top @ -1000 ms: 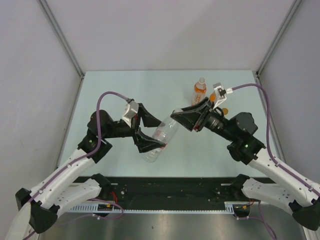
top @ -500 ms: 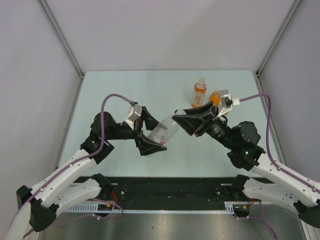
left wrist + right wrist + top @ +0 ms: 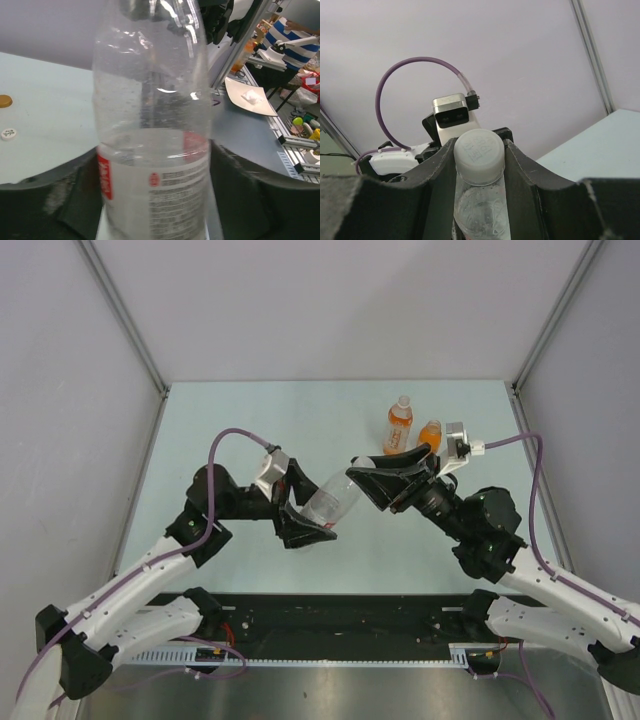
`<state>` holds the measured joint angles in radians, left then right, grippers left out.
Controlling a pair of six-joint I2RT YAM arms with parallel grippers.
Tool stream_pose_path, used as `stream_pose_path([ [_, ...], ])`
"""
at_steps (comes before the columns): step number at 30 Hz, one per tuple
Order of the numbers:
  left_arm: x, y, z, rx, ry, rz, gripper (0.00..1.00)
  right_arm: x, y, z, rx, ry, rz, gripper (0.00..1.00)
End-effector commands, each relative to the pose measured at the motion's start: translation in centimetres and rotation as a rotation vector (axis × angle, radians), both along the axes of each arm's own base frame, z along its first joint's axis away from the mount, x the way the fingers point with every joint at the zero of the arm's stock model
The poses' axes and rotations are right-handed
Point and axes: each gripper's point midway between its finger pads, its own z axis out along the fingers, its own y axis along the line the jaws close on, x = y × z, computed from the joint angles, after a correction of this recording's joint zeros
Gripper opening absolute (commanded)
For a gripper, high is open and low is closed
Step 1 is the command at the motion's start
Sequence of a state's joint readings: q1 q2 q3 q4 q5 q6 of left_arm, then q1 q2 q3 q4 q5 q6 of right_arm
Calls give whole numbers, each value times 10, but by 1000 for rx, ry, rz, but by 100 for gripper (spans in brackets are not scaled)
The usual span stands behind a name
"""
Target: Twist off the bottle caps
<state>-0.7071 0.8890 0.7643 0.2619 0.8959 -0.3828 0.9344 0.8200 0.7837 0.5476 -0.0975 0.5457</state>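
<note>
The clear bottle (image 3: 331, 501), with its white-red label (image 3: 150, 195), hangs tilted between both arms above the table. My left gripper (image 3: 307, 508) is closing on its labelled body, with the black fingers (image 3: 55, 195) at both sides. At the neck end, my right gripper (image 3: 480, 156) is shut on the bottle's white cap (image 3: 479, 154). A taller orange-drink bottle (image 3: 398, 425) with no cap stands at the back. A squat orange bottle (image 3: 430, 432) stands beside it, just behind my right wrist. An orange cap (image 3: 5, 101) and a white cap (image 3: 8, 133) lie loose on the table.
Pale green table (image 3: 230, 430) with grey walls on three sides and metal corner posts. The black strip at the near edge (image 3: 340, 615) holds both arm bases. The purple cable (image 3: 235, 440) loops above my left arm.
My left gripper has slid along the clear bottle and narrowed its jaws around the body. The bottle has stayed about where it was. The right wrist has turned, cap still gripped.
</note>
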Motion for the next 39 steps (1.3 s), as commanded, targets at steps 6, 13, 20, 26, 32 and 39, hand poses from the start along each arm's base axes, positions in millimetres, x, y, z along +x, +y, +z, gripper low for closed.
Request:
stream_pose_path([
  [6,-2,-4,1,-15,-30,-36,48,-8,-7,21,74,-43,5,0],
  [13,1,-3,0,-6,-45,-12,28,-6,-7,15,57,-15,-8,19],
  [20,12,-2,-3,48,-56,53,0,12,-33,9,15,68,-168,71],
  [26,37,0,-6,77,-33,221,0,27,-59,11,-32,152,-313,74],
  [32,61,4,-9,104,-125,439,0,39,-61,11,-77,262,-368,74],
  [39,83,18,-11,135,-215,698,0,49,-50,-10,-142,362,-381,72],
])
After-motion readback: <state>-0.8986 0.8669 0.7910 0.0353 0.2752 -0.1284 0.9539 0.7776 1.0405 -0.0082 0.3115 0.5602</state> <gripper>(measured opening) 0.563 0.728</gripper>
